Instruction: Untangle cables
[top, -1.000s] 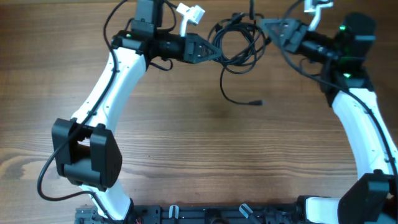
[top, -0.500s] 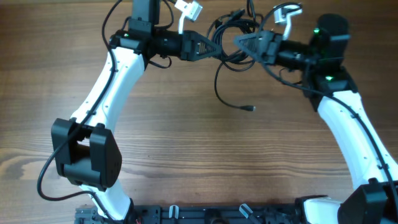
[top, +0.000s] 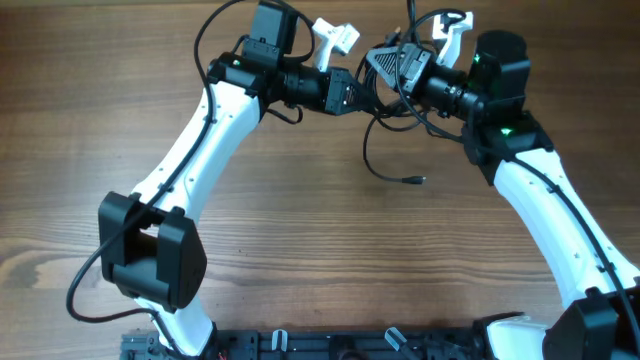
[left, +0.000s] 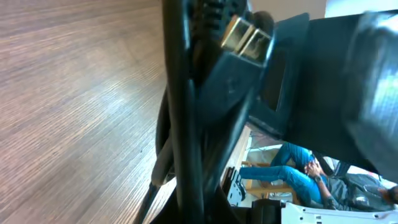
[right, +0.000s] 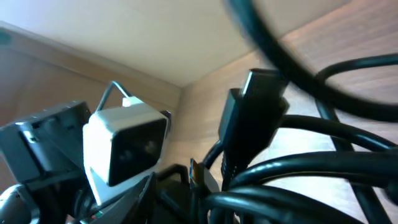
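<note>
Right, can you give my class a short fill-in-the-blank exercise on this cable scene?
The cables are coloured ___. One loose plug shows against the ___ table top. The left arm and the right arm have mostly ___ shells.
Missing words: black; wooden; white.

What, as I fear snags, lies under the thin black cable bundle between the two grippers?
Bare wooden table shows around the thin black cable bundle, and one loose tail trails out to a small plug. The tangle itself covers the wood directly beneath it.
</note>
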